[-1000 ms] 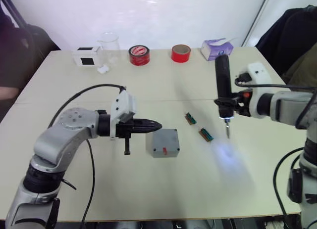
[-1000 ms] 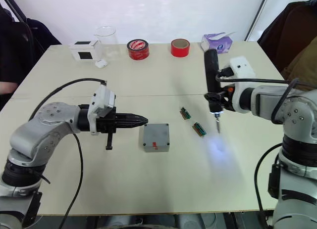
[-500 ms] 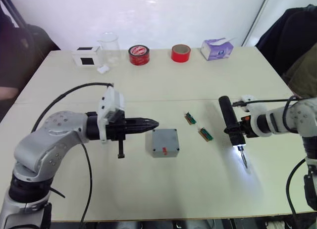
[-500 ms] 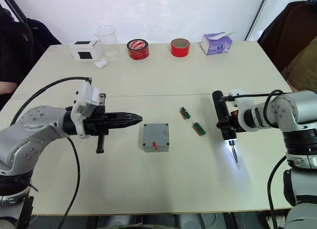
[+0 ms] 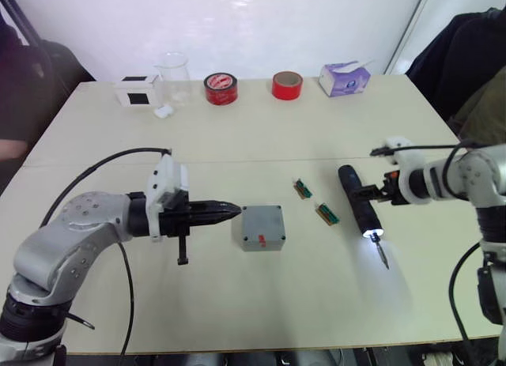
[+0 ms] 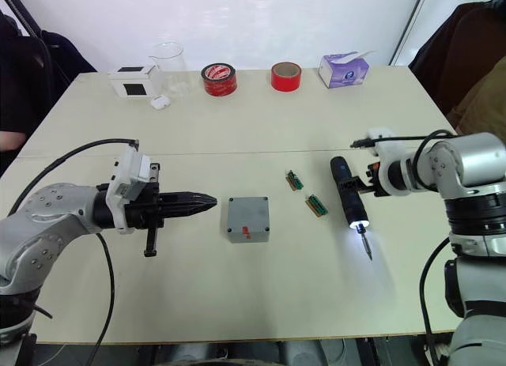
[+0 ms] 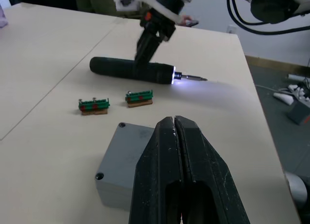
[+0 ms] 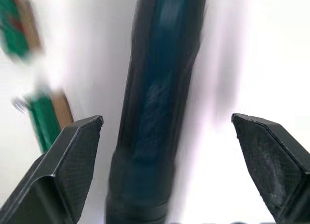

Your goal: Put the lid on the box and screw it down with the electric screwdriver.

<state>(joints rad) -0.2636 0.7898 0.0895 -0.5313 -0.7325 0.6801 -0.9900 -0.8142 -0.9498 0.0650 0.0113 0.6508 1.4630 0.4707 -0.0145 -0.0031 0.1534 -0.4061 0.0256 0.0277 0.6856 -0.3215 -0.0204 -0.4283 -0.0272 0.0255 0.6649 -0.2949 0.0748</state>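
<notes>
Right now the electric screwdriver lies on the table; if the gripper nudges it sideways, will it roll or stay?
The electric screwdriver is a smooth round cylinder lying flat on the table, so a sideways nudge would probably roll it. It looks rigid and should not bend. Its thin bit sticks out at the lit tip and may catch.

electric screwdriver [image 8: 160, 108]: blurred, both ends cut off in the right wrist view
green boards [image 8: 29, 83]: smeared, detail unreadable
box [image 7: 127, 161]: near side hidden behind left gripper [image 7: 175, 132]
</notes>
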